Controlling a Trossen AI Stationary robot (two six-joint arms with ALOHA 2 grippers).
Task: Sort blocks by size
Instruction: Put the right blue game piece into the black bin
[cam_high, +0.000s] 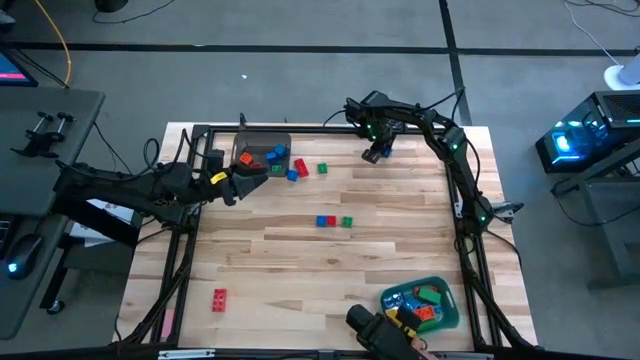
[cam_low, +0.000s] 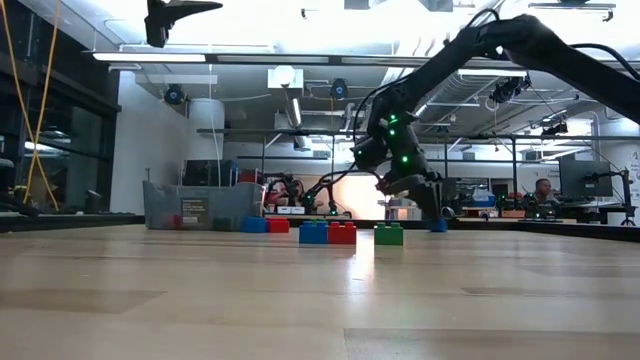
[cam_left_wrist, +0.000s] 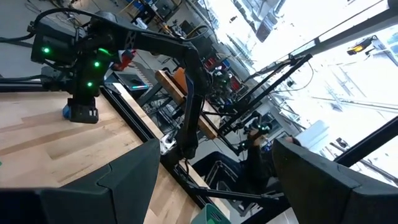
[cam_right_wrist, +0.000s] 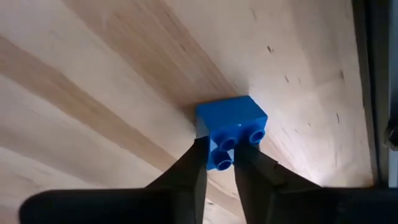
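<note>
From above, the wooden worktop (cam_high: 330, 270) shows sorting partly done. A grey bin (cam_high: 262, 152) near the far left corner holds several blocks, and a teal bin (cam_high: 420, 305) near the near right corner holds several more. Still loose are a red block (cam_high: 219, 298) near the near left corner, a blue, red and green row (cam_high: 334, 222) at the middle, and a few blocks (cam_high: 298, 169) just beside the grey bin. The right gripper (cam_high: 373, 153) reaches down near the far edge. The left gripper (cam_high: 232, 184) waits near the grey bin.

From table height, the row of blocks stands at the middle and the right arm (cam_low: 405, 160) comes down behind it. Nothing blocks its way.

From the left wrist, that arm's own fingers (cam_left_wrist: 118, 180) stand wide apart and empty; the right arm works at the far edge.

From the right wrist, the fingers (cam_right_wrist: 189, 168) are closing narrowly around one stud of a small blue block (cam_right_wrist: 231, 127) resting on the wood. It is not yet gripped or lifted.
</note>
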